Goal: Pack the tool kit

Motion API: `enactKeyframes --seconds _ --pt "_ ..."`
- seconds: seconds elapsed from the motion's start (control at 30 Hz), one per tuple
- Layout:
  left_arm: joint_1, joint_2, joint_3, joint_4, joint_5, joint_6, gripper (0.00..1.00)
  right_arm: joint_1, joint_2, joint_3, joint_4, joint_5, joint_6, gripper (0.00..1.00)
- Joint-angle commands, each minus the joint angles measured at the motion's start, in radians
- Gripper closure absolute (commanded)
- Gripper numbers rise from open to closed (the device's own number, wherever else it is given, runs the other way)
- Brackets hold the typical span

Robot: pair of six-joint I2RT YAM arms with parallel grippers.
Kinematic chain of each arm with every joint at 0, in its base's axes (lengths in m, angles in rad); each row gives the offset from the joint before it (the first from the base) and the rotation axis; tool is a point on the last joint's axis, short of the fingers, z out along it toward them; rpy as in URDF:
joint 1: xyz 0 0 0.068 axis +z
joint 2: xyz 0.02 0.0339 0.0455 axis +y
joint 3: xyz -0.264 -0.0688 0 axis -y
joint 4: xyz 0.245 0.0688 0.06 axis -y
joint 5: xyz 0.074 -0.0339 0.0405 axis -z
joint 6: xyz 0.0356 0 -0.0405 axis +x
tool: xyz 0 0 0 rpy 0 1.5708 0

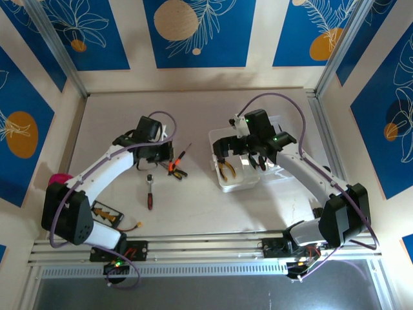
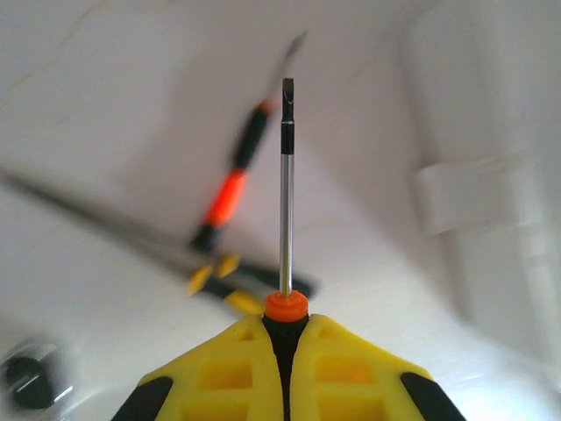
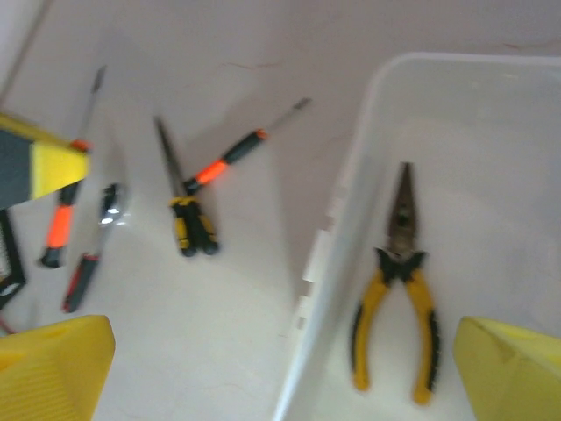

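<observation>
Closest to the left wrist camera: my left gripper (image 2: 286,344), fingers clamped tight on the screwdriver (image 2: 286,193) at its orange collar. Its bare shaft runs straight out from between the fingers, with the flat tip pointing away from the wrist. From above this gripper sits left of table centre; the screwdriver is off the surface. The case (image 1: 240,183) lies open right of centre, in front of my right arm. The pliers (image 3: 399,289) lie flat on its floor near the left wall, yellow handles toward the wrist, nose away. My right gripper (image 3: 280,373) hangs above the case with fingers spread wide and nothing between them; in its wrist view one finger falls over the table and the other over the case interior. Loose on the table between case and left gripper is a second screwdriver (image 3: 232,158), lying at an angle. Its handle end is just beside a small yellow-black tool (image 3: 193,226). The ratchet (image 1: 150,190), red handle and metal head, lies nearer my bases, apart from those two. The black card (image 1: 106,213) sits by my left arm's base, and the pink ball (image 1: 61,179) at the table's left edge is partly hidden by that arm.
</observation>
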State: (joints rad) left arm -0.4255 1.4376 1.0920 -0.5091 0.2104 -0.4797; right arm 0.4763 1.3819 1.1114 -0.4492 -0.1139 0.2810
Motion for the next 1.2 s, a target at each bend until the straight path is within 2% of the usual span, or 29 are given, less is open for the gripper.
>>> enactKeyframes --seconds 0.0,0.07,0.2,0.47,0.53,0.63,0.87,0.9,1.0,1.07,1.1,1.17 --pt "-0.025 0.01 0.07 0.249 0.199 -0.108 1.0 0.022 -0.019 -0.028 0.144 -0.166 0.061 0.01" --pt "-0.035 0.033 0.091 0.329 0.235 -0.152 1.0 0.031 -0.009 -0.027 0.17 -0.183 0.074 0.0" --pt "-0.054 0.087 0.118 0.475 0.321 -0.235 1.0 0.04 0.021 -0.018 0.216 -0.216 0.097 0.14" --pt "-0.079 0.112 0.104 0.543 0.333 -0.261 1.0 0.064 0.117 0.048 0.266 -0.231 0.124 0.29" --pt "-0.082 0.109 0.097 0.549 0.337 -0.263 1.0 0.068 0.145 0.075 0.259 -0.23 0.121 0.36" --pt "-0.085 0.1 0.084 0.554 0.341 -0.261 1.0 0.07 0.178 0.106 0.261 -0.234 0.123 0.51" --pt "-0.084 0.081 0.043 0.505 0.336 -0.211 0.99 0.071 0.179 0.122 0.266 -0.232 0.135 0.98" --pt "-0.08 0.073 0.05 0.456 0.307 -0.18 0.75 0.069 0.168 0.121 0.251 -0.228 0.131 1.0" --pt "-0.059 0.029 0.088 0.27 0.168 -0.05 0.27 0.047 0.112 0.101 0.18 -0.205 0.101 1.0" --pt "-0.04 -0.006 0.113 0.151 0.026 0.023 0.05 0.014 0.063 0.076 0.112 -0.177 0.076 1.0" --pt "-0.027 -0.021 0.128 0.091 -0.041 0.058 0.0 -0.011 0.038 0.07 0.062 -0.162 0.057 1.0" --pt "-0.002 -0.036 0.154 -0.008 -0.146 0.108 0.0 -0.067 -0.005 0.063 -0.049 -0.113 0.011 1.0"
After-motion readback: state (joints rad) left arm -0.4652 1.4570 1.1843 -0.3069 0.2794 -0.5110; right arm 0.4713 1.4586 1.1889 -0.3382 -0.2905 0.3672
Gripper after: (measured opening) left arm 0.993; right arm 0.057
